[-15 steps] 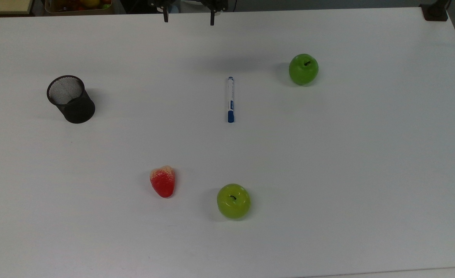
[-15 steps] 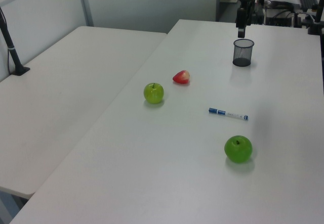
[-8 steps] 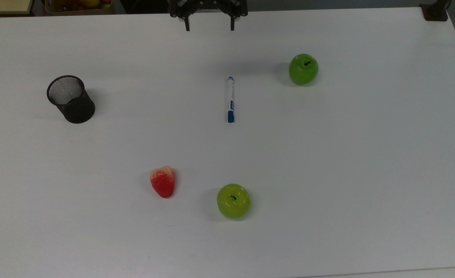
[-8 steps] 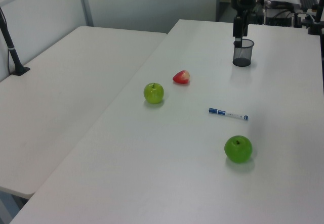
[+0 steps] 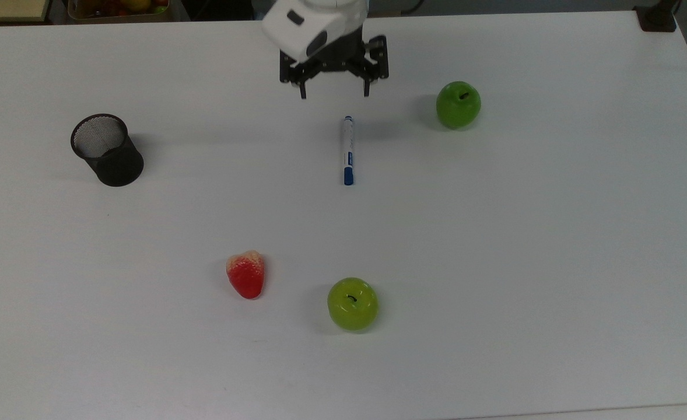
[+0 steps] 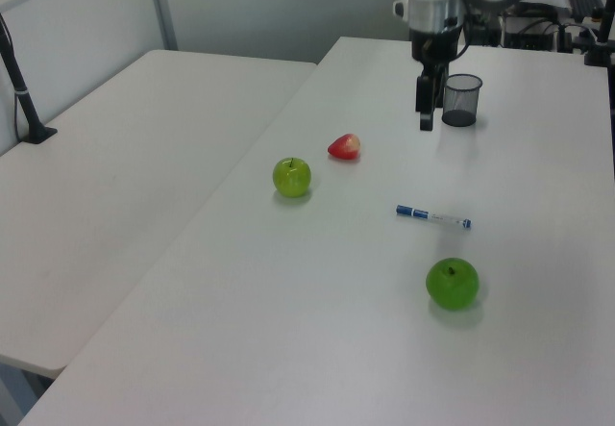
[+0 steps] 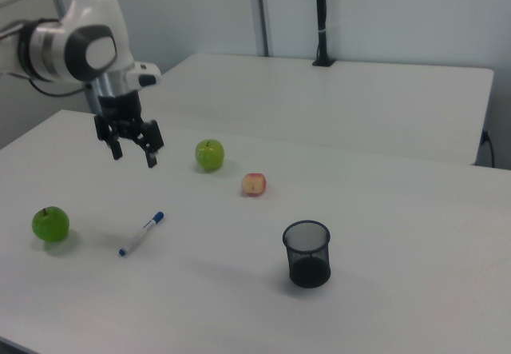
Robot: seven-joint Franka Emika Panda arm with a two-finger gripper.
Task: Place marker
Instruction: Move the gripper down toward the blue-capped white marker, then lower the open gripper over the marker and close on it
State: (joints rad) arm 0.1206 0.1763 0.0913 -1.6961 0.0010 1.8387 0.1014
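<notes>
Across the top view, the marker (image 5: 348, 150) lies flat on the white bench (image 5: 495, 262), its blue cap toward the picture's bottom. The claw (image 5: 334, 93) hangs just beyond the marker's far end, fingers spread wide and holding nothing. A black mesh cup (image 5: 107, 150) stands well apart at the top view's left; one green apple (image 5: 458, 104) sits to the right, another apple (image 5: 353, 303) and a strawberry (image 5: 246, 274) lower down.

From the left view, the claw (image 6: 425, 118) hovers above the bench beside the mesh cup (image 6: 460, 99) — the marker (image 6: 433, 217) rests nearer the camera.

Over in the right view, the claw (image 7: 134, 157) hangs parted above the marker (image 7: 141, 233) — clear of it.
</notes>
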